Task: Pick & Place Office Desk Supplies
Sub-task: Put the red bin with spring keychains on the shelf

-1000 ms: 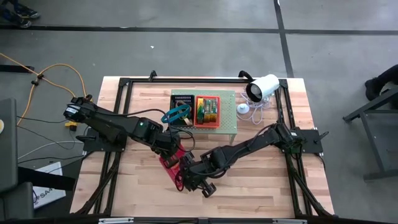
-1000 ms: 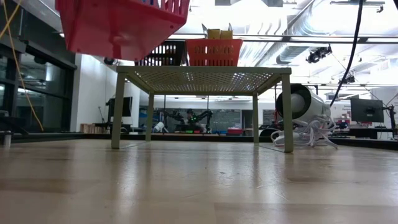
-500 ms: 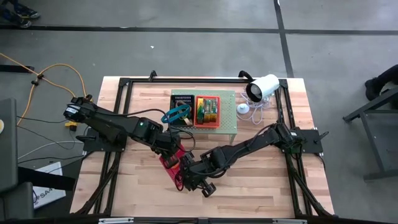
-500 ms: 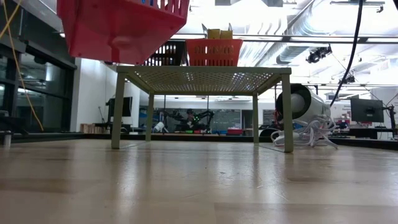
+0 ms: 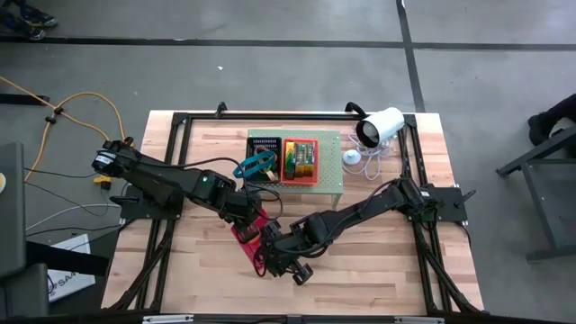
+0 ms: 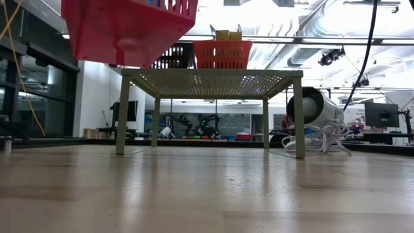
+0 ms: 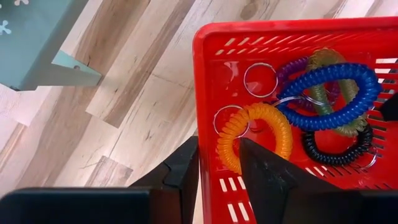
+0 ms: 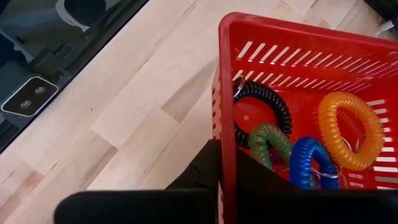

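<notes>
A red tray (image 6: pixel 123 29) hangs above the table, between the two arms in the high view (image 5: pixel 245 232). It holds coiled loops: orange (image 7: pixel 258 127), blue (image 7: pixel 336 93), green (image 8: pixel 268 140) and black (image 8: pixel 267 102). My right gripper (image 8: pixel 225 146) is shut on one tray wall. My left gripper (image 7: pixel 217 146) is open astride another wall, one finger outside and one inside the tray. My left gripper's fingers stand on either side of the tray wall (image 7: pixel 206 162); whether the outer finger (image 7: pixel 183 171) touches it, I cannot tell. My right gripper pinches the red tray's wall (image 8: pixel 225 118) near a corner, one finger inside the tray and one outside. The fingers slant down from above. The tray is lifted clear of the table and slightly tilted.
A pale green perforated stand (image 5: pixel 331 175) at the far middle carries a black tray (image 5: pixel 264 146) and an orange tray (image 5: pixel 301 160), with teal loops (image 5: pixel 255 165) at its left edge. A white camera (image 5: pixel 378 126) with its cable sits at the far right.
In the low view the lifted red tray has sagged and tipped a little. Both arms have kept their places.
</notes>
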Controlling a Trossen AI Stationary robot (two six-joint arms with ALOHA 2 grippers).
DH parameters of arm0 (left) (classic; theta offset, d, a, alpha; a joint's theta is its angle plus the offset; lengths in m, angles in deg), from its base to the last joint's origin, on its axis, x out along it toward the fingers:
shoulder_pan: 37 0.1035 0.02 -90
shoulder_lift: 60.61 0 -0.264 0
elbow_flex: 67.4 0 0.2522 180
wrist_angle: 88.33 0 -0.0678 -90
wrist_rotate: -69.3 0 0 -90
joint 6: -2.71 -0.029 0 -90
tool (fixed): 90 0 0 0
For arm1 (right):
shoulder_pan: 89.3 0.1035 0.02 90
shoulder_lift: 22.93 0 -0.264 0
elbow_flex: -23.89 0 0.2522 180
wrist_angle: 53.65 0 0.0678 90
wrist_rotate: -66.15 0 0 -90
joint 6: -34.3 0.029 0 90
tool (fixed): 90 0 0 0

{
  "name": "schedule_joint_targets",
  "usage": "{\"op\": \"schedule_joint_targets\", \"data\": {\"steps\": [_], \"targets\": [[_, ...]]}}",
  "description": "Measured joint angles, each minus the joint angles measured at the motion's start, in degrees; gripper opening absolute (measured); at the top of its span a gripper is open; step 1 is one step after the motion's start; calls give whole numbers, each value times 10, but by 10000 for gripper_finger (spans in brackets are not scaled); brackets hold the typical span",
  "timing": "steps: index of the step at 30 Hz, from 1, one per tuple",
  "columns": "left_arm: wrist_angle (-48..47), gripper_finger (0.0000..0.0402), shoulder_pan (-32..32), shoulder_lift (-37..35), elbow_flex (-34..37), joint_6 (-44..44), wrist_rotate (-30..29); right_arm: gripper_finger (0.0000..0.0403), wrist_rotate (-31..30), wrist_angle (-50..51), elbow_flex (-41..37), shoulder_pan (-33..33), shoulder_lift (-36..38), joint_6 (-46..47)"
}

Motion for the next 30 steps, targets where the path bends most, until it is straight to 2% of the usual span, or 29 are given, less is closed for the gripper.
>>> {"op": "schedule_joint_targets", "data": {"steps": [6, 30], "targets": [[0, 111, 0, 0, 0, -3, 0, 3, -26, 2, 0, 12, 0, -1], [26, 111, 0, 0, 0, -29, 4, 3, -24, 15, 0, 23, 0, 29]]}}
